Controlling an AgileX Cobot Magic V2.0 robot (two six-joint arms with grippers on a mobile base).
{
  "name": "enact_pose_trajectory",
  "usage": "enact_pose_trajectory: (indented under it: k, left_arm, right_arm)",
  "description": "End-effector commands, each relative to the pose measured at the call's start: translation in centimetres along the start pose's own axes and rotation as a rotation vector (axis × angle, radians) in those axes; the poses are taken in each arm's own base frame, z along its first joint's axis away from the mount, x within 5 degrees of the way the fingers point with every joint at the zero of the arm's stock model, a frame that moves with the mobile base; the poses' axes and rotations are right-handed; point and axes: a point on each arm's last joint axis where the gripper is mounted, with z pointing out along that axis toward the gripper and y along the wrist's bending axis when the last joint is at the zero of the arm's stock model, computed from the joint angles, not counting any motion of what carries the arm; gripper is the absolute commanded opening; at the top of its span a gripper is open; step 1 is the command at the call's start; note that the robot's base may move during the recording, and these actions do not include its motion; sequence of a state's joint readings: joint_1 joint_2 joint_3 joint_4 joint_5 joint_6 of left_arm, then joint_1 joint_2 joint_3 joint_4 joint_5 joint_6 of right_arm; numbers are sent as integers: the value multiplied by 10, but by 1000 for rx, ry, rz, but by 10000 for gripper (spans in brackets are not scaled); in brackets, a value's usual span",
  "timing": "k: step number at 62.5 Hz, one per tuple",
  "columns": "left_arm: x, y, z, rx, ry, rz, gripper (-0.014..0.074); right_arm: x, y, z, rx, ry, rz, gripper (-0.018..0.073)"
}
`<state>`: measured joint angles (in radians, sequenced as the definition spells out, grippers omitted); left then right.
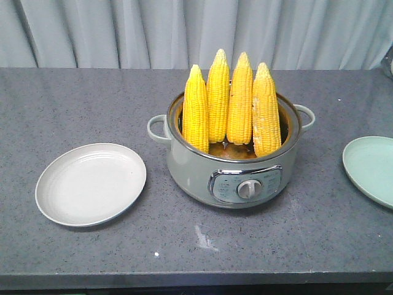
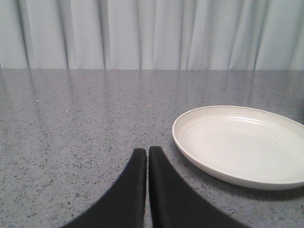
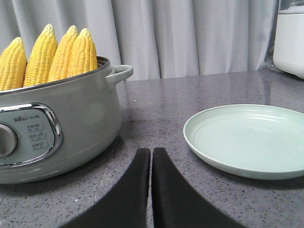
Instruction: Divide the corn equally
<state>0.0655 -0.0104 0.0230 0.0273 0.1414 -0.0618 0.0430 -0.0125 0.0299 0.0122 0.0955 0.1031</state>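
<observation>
Several cobs of bright yellow corn (image 1: pixel 231 104) stand upright, tips up, inside a grey-green electric pot (image 1: pixel 202 172) in the middle of the grey counter; the same corn (image 3: pixel 47 57) shows at the left of the right wrist view. A white plate (image 1: pixel 90 183) lies empty left of the pot, and a pale green plate (image 1: pixel 372 169) lies empty at the right edge. My left gripper (image 2: pixel 147 151) is shut and empty, low over the counter left of the white plate (image 2: pixel 242 142). My right gripper (image 3: pixel 151 152) is shut and empty between the pot (image 3: pixel 80 123) and the green plate (image 3: pixel 249 137).
A grey curtain (image 1: pixel 196 31) hangs behind the counter. A white appliance (image 3: pixel 290 38) stands at the far right back of the counter. The counter's front edge (image 1: pixel 196 279) runs along the bottom of the front view.
</observation>
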Motion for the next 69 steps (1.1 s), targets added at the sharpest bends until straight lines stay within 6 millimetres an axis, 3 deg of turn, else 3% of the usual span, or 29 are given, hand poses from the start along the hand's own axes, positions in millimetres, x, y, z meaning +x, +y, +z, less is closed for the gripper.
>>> enact_pose_trajectory:
  k: [1, 69]
  left_arm:
    - [-2, 0, -1, 3, -71, -10, -7]
    - [-2, 0, -1, 3, -71, -10, -7]
  right_arm:
    - [-3, 0, 0, -2, -65, -8, -2]
    - [-3, 0, 0, -2, -65, -8, -2]
